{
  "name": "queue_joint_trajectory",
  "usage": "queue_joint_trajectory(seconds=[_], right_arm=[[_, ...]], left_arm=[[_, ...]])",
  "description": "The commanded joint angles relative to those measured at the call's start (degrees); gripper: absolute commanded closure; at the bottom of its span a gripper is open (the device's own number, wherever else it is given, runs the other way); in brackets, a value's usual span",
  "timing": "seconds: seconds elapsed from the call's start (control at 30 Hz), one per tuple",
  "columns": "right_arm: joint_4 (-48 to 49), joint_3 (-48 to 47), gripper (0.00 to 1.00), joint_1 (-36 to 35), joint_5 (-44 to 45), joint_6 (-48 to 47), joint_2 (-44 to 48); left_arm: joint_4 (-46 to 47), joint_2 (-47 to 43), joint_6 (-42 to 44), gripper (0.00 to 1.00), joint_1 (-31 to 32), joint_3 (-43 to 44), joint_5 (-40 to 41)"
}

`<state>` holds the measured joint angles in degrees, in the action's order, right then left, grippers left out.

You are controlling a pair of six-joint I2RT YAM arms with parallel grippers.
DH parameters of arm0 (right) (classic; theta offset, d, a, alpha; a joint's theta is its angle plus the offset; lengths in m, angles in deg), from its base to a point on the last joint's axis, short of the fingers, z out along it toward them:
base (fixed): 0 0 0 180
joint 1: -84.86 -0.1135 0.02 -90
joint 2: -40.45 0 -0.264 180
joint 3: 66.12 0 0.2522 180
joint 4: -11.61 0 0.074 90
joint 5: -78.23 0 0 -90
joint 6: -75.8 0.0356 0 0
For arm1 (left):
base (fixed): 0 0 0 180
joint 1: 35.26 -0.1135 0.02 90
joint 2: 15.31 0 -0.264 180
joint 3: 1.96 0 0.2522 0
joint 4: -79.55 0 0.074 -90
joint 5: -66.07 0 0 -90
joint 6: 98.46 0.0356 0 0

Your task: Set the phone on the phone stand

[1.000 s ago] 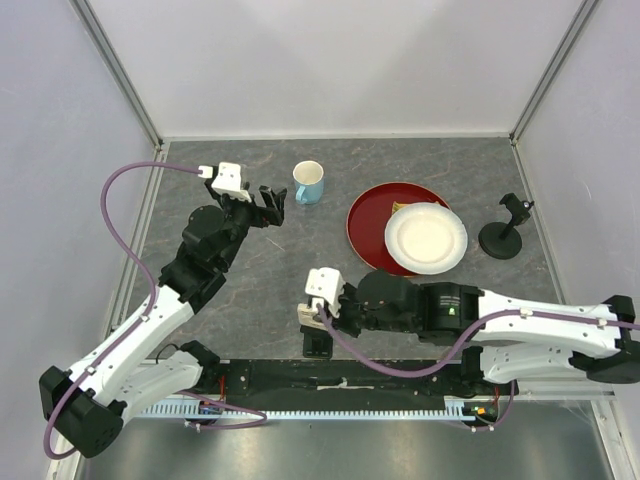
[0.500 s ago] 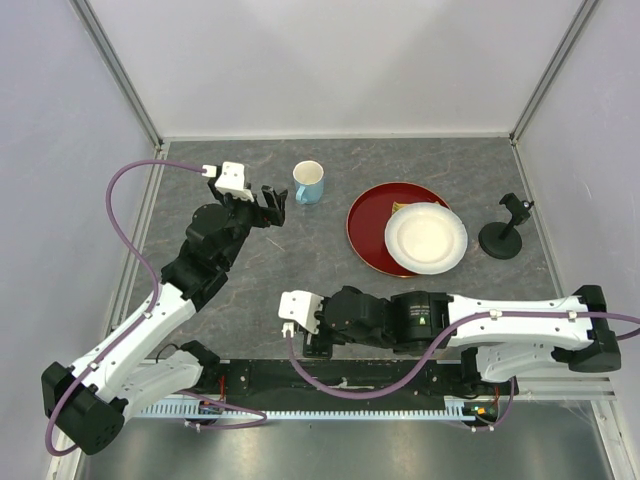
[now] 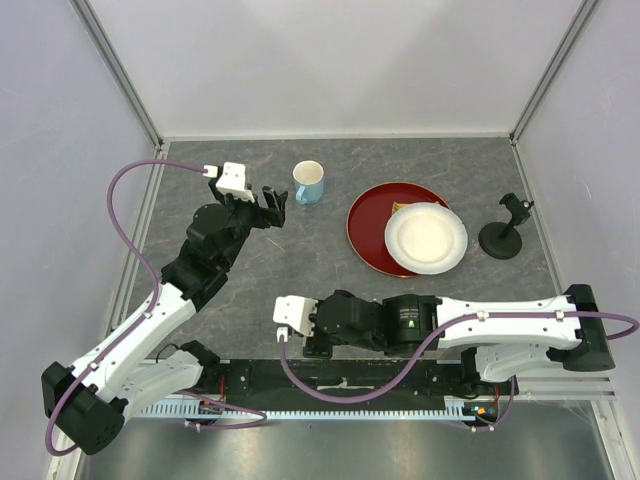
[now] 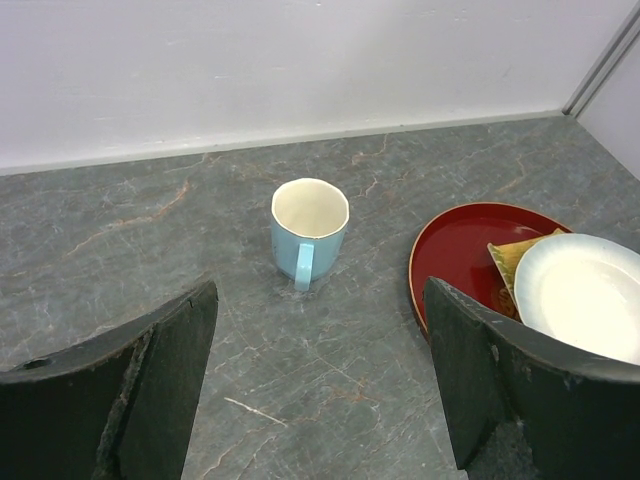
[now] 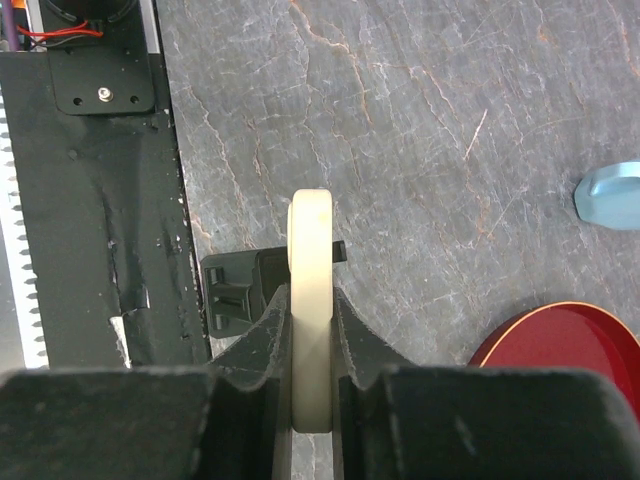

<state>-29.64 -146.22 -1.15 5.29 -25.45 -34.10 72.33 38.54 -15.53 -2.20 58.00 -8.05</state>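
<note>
Your right arm has swung left along the near edge since a second ago, and its wrist now sits closer to the front. The left arm has barely stirred. The right gripper (image 5: 311, 300) is clamped on the phone (image 5: 311, 235), pinching its two flat faces. The phone is edge-on to the wrist camera, cream rim showing. Its long axis runs straight out from the fingers, and its far end is over the phone stand (image 5: 235, 290), at the table's near edge; I can't tell if they touch. The left gripper (image 4: 318, 320) hangs empty, jaws wide, facing the blue mug (image 4: 308, 228).
</note>
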Motion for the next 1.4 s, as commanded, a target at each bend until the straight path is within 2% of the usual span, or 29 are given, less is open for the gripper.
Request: queue_joint_trajectory(seconds=[0.0,0.7,1.07,1.37], right_arm=[[5.51,0.95,1.00,-0.11,2.62,-1.41,0.19],[10.95,7.98,1.00,4.54,-5.02,-3.43,2.65],[11.14,6.40,1.00,4.54,-8.09,-4.13,5.11],[14.91,9.74,1.00,6.03,-11.25,-4.84,4.93]], left_arm=[[1.54,-0.49,-0.22,0.12,-0.45,0.74,-0.67],[1.54,-0.06,-0.49,0.12,-0.36,0.65,-1.38],[1.45,0.38,-0.66,0.12,-0.36,0.83,-1.64],[1.45,0.65,-0.66,0.12,-0.36,0.83,-1.90]])
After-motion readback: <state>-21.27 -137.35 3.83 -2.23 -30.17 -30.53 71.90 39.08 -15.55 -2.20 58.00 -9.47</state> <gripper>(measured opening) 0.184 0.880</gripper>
